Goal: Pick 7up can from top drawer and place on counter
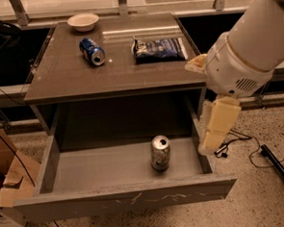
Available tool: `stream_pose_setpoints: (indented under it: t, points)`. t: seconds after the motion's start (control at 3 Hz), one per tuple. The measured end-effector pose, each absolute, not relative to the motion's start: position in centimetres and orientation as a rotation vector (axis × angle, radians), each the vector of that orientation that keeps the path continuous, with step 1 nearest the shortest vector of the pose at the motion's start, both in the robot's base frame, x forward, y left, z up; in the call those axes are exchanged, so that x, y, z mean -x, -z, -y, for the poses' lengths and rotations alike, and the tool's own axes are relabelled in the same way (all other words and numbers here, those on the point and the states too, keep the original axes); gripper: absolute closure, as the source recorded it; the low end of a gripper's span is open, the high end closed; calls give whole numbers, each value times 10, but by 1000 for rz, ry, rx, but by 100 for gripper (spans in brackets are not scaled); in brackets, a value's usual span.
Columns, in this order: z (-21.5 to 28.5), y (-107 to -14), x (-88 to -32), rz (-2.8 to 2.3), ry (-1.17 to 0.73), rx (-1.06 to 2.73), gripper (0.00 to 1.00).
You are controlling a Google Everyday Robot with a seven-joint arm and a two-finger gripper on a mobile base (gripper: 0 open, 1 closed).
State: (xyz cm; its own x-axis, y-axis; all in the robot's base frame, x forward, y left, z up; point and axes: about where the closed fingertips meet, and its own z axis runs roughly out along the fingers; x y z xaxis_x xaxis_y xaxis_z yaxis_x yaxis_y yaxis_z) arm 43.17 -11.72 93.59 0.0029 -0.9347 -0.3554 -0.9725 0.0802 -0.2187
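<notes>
The 7up can (160,153) stands upright on the floor of the open top drawer (123,198), right of its middle. The drawer is pulled out far below the counter (82,75). My gripper (218,126) hangs from the white arm (246,51) at the right. It is beside the drawer's right wall, above and to the right of the can, and apart from it. It holds nothing that I can see.
On the counter lie a blue can (92,51) on its side, a dark snack bag (159,49) and a white bowl (83,21) at the back. A cardboard box (5,167) stands on the floor at the left. Cables (260,151) run across the floor at the right.
</notes>
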Motion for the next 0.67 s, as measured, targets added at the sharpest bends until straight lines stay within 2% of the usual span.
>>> stream_pose_setpoints:
  t: [0.67]
  points:
    - [88,-881,-454,-1855,-392,1804,0]
